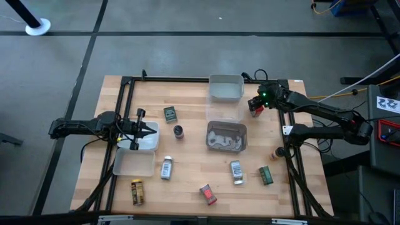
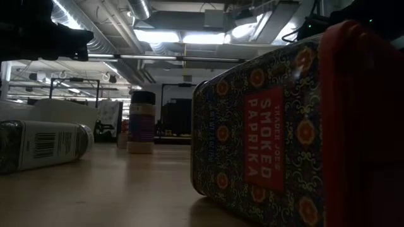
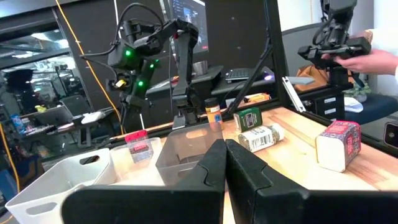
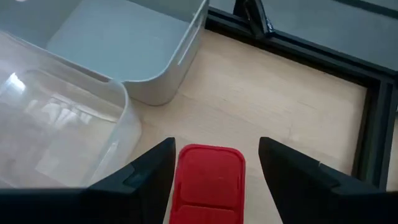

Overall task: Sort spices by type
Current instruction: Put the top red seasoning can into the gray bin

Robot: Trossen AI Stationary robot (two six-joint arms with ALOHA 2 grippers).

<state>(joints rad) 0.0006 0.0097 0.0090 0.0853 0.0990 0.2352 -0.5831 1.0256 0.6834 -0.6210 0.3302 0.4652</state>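
My right gripper [image 1: 256, 105] [image 4: 214, 146] is open at the table's far right, beside the grey bin [image 1: 225, 87]. Its fingers stand on either side of a red spice box [image 4: 208, 180] [image 1: 255, 113] [image 3: 138, 147]; bare wood shows between the box and one finger. My left gripper [image 1: 150, 131] [image 3: 224, 155] is shut and hovers over a white bin [image 1: 142, 140] on the left. Loose on the table: green tins [image 1: 170, 114] [image 1: 265, 175], a dark round jar [image 1: 179, 131], silver jars [image 1: 166, 167] [image 1: 235, 172], a yellow jar [image 1: 137, 192], a second red box [image 1: 208, 194], an orange-brown jar [image 1: 275, 153].
One clear tray sits mid-table and another [image 1: 133, 162] lies near the left arm. The black frame rail [image 4: 311, 59] runs past the right gripper. The paprika tin [image 2: 252, 139] fills the low view. A person's hand [image 3: 373, 59] shows beyond the table.
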